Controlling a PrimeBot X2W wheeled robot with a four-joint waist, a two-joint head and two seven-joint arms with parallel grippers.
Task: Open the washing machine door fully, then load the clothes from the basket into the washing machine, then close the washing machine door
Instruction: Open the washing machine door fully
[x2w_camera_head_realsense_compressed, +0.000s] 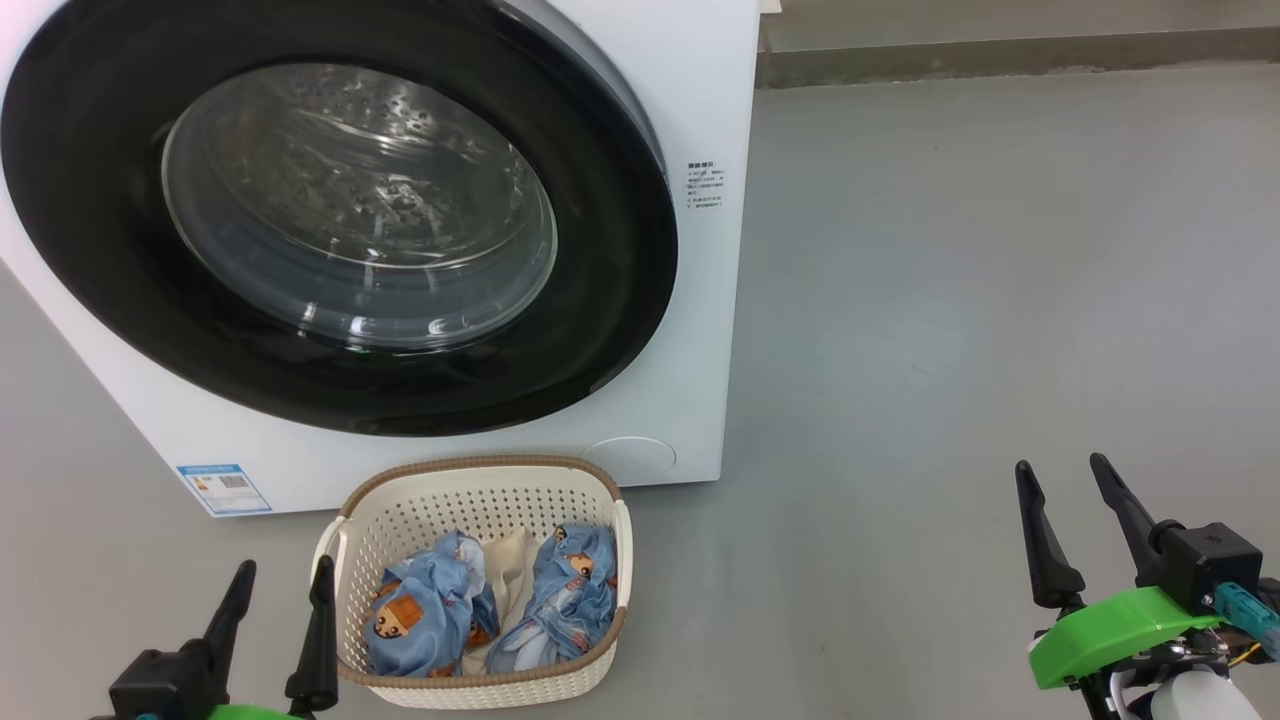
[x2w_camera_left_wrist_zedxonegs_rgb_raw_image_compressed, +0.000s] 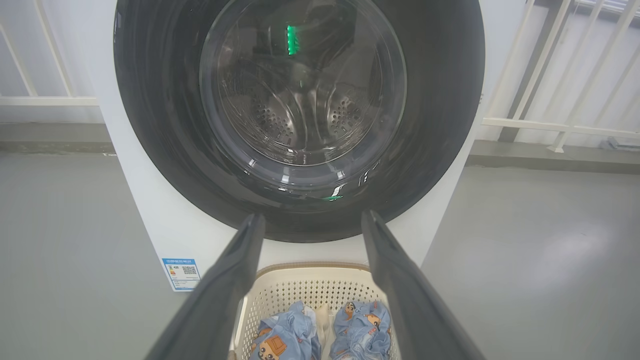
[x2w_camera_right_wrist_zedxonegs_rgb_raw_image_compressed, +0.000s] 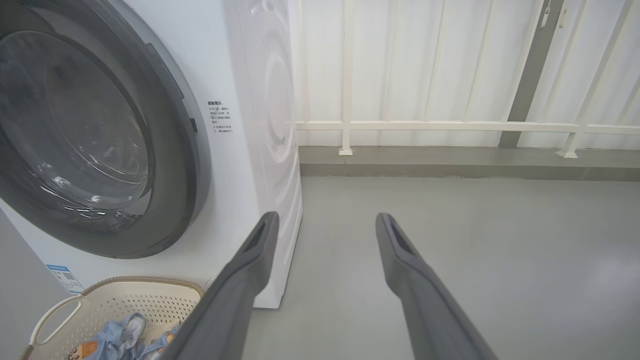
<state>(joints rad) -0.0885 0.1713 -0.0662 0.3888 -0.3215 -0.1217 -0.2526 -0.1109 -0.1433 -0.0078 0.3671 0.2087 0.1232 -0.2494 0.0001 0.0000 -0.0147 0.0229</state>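
On the grey floor (x2w_camera_head_realsense_compressed: 950, 300), just in front of the washing machine (x2w_camera_head_realsense_compressed: 690, 330), the basket (x2w_camera_head_realsense_compressed: 470, 466) sits below the washing machine door (x2w_camera_head_realsense_compressed: 340, 215). The door lies flush against the white front, so the first step, opening it fully, looks not yet begun. The clothes (x2w_camera_head_realsense_compressed: 430, 610) are in the basket: two blue bear-print bundles with a cream piece between them. Through the glass, the steel drum (x2w_camera_left_wrist_zedxonegs_rgb_raw_image_compressed: 300, 115) shows no cloth. The left end effector (x2w_camera_head_realsense_compressed: 284, 565) hovers just beside the basket's left side, fingers spread and holding nothing. The right end effector (x2w_camera_head_realsense_compressed: 1060, 462) hangs well apart to the right over the floor, likewise spread and empty. Opening, loading and closing all appear left to do.
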